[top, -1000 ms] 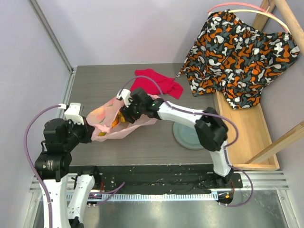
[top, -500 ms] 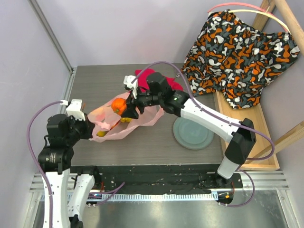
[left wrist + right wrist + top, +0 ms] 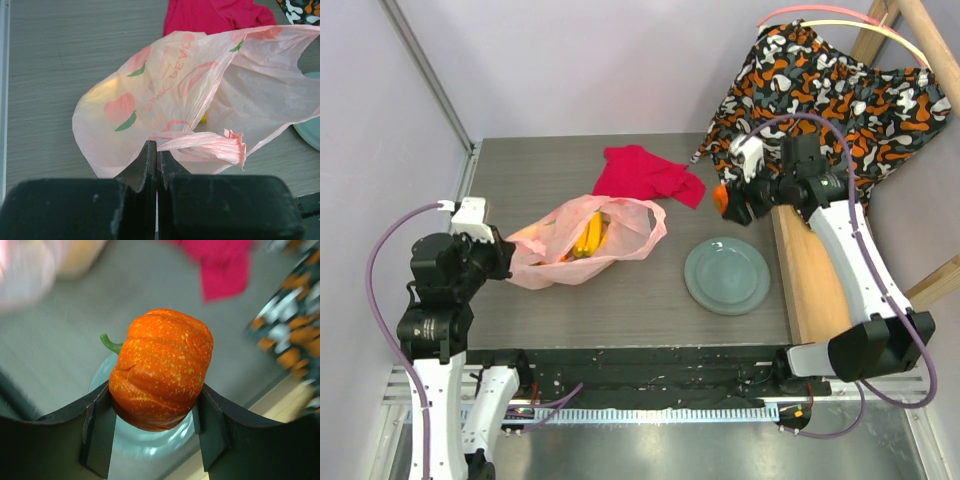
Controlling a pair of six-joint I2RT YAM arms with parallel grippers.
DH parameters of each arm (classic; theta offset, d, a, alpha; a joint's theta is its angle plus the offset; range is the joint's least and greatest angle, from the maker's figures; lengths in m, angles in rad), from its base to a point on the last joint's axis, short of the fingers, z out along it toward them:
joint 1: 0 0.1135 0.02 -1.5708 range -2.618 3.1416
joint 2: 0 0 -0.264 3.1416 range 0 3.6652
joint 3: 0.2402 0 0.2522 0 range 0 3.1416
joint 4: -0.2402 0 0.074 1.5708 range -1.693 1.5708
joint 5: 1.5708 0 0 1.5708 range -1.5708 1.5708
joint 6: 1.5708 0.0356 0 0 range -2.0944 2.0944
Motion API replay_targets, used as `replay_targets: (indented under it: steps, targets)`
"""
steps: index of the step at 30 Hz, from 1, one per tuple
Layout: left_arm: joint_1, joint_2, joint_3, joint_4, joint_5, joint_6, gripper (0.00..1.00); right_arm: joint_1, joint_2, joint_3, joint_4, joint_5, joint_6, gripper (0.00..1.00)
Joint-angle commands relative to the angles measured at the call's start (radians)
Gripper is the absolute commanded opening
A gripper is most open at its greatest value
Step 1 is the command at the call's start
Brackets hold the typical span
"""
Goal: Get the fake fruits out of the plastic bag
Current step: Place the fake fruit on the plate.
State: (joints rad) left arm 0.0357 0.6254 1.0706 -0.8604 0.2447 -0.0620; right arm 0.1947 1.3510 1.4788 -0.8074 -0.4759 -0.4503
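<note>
The pale-pink plastic bag (image 3: 582,243) lies open on the table's left half, with yellow bananas (image 3: 588,236) showing inside. My left gripper (image 3: 505,258) is shut on the bag's left edge; in the left wrist view the fingers (image 3: 148,162) pinch a pink fold of the bag (image 3: 200,100). My right gripper (image 3: 728,203) is shut on an orange speckled pumpkin-like fruit (image 3: 162,367) with a green stem, held in the air above the grey-green plate (image 3: 727,275). The plate also shows under the fruit in the right wrist view (image 3: 145,442).
A red cloth (image 3: 650,175) lies behind the bag. A patterned orange-black cloth (image 3: 820,110) hangs over a wooden tray (image 3: 840,290) at the right edge. Bare table shows between bag and plate.
My right gripper has lifted the orange fruit out of the bag and carried it right, to above the plate. The bag has sagged open. My left gripper keeps its hold.
</note>
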Motion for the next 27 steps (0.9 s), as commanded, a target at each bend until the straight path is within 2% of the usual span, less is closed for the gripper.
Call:
replay_targets:
  steps: [1,7,14,17,20,21,22,24,25,27]
  targets:
    - [0.030,-0.004,0.009,0.101,-0.008,0.008,0.00,-0.076,0.095,-0.121,-0.354,-0.156,-0.235,0.20]
    - [0.052,0.040,0.077,0.070,-0.024,0.011,0.00,-0.144,0.290,-0.150,-0.404,-0.352,-0.263,0.21]
    - [0.056,0.031,0.065,-0.002,-0.025,0.028,0.00,-0.149,0.500,-0.115,-0.446,-0.408,-0.324,0.24]
    - [0.075,0.025,0.051,-0.020,-0.033,0.030,0.00,-0.149,0.579,-0.106,-0.473,-0.405,-0.350,0.29]
    - [0.089,0.030,0.052,-0.026,-0.030,0.031,0.00,-0.153,0.614,-0.114,-0.475,-0.394,-0.355,0.43]
    - [0.093,0.027,0.055,-0.026,-0.028,0.033,0.00,-0.156,0.616,-0.120,-0.449,-0.382,-0.350,0.51]
    - [0.099,0.023,0.055,-0.026,-0.028,0.031,0.00,-0.158,0.603,-0.129,-0.411,-0.365,-0.285,0.64]
    - [0.108,0.019,0.055,-0.028,-0.027,0.031,0.00,-0.170,0.576,-0.152,-0.297,-0.304,-0.245,0.73]
    - [0.113,0.013,0.057,-0.031,-0.025,0.031,0.00,-0.173,0.553,-0.158,-0.264,-0.282,-0.226,0.99]
    - [0.118,0.010,0.061,-0.040,-0.019,0.033,0.00,-0.182,0.544,-0.150,-0.225,-0.238,-0.203,1.00]
